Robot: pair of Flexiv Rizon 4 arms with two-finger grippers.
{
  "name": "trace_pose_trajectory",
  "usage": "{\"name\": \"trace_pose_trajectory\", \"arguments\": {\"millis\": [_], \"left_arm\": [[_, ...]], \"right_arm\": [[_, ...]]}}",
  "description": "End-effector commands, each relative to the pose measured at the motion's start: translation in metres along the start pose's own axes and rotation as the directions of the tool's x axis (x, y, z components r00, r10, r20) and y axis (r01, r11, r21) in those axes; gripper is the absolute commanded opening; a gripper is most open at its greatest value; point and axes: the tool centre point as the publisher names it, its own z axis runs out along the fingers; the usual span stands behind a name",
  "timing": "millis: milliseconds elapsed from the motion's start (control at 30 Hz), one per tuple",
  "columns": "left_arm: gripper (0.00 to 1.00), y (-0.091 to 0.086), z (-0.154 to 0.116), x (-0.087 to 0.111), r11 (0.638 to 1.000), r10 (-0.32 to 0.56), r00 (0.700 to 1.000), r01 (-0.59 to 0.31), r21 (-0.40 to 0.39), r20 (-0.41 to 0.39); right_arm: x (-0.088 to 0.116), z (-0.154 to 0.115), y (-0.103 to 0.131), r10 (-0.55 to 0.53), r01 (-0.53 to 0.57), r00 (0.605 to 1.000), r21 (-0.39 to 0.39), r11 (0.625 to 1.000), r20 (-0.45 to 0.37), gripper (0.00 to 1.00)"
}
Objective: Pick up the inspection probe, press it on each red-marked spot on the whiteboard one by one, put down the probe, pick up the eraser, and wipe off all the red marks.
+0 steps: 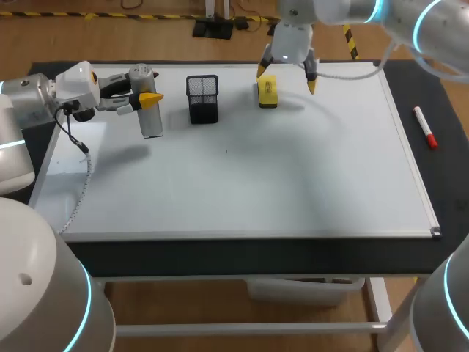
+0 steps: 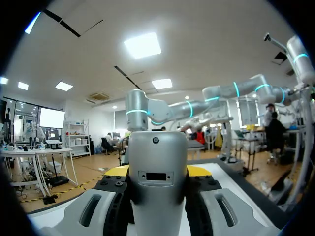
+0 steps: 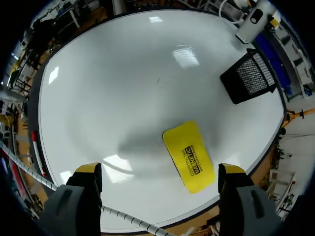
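With left jaws clamped on upright silver probe (image 1: 150, 117); with right jaws spread wide over yellow eraser (image 1: 267, 92) on whiteboard (image 1: 242, 176).

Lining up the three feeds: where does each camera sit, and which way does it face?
Head view: above and behind, looking down on the whiteboard; left gripper and right gripper show.
Left wrist view: on that wrist, facing level into the room; its gripper holds the probe.
Right wrist view: on that wrist, facing down; its open gripper hangs over the eraser.
Shared: head and right wrist both show the eraser.
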Motion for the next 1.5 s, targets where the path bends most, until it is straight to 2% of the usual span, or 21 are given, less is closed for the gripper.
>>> {"name": "trace_pose_trajectory", "arguments": {"millis": [33,267,333,400,667,767,833,900,1133,1500], "left_arm": [[0.00,-0.001,0.000,0.000,1.000,0.001,1.000,-0.001,0.000,0.001],[0.00,-0.001,0.000,0.000,1.000,0.001,1.000,-0.001,0.000,0.001],[0.00,-0.001,0.000,0.000,1.000,0.001,1.000,-0.001,0.000,0.001],[0.00,-0.001,0.000,0.000,1.000,0.001,1.000,-0.001,0.000,0.001],[0.00,-0.001,0.000,0.000,1.000,0.001,1.000,-0.001,0.000,0.001],[0.00,-0.001,0.000,0.000,1.000,0.001,1.000,-0.001,0.000,0.001],[0.00,-0.001,0.000,0.000,1.000,0.001,1.000,-0.001,0.000,0.001],[0.00,-0.001,0.000,0.000,1.000,0.001,1.000,-0.001,0.000,0.001],[0.00,-0.001,0.000,0.000,1.000,0.001,1.000,-0.001,0.000,0.001],[0.00,-0.001,0.000,0.000,1.000,0.001,1.000,-0.001,0.000,0.001]], "right_arm": [[0.031,-0.028,0.014,0.070,-0.075,0.992,0.044,0.996,0.107,1.00],[0.042,-0.053,0.016,0.190,-0.182,0.956,-0.056,0.982,0.224,1.00],[0.042,-0.057,0.016,0.233,-0.217,0.948,-0.094,0.972,0.218,1.00],[0.042,-0.063,0.018,0.233,-0.212,0.940,-0.109,0.971,0.248,1.00],[0.042,-0.092,0.020,0.328,-0.283,0.914,-0.205,0.937,0.237,1.00],[0.043,-0.104,0.022,0.336,-0.283,0.901,-0.215,0.935,0.273,1.00],[0.042,-0.111,0.022,0.366,-0.299,0.893,-0.265,0.917,0.261,1.00],[0.042,-0.118,0.023,0.380,-0.311,0.882,-0.262,0.914,0.279,1.00],[0.042,-0.129,0.025,0.425,-0.331,0.860,-0.326,0.886,0.283,1.00],[0.042,-0.131,0.025,0.409,-0.305,0.862,-0.338,0.890,0.299,1.00]]}}
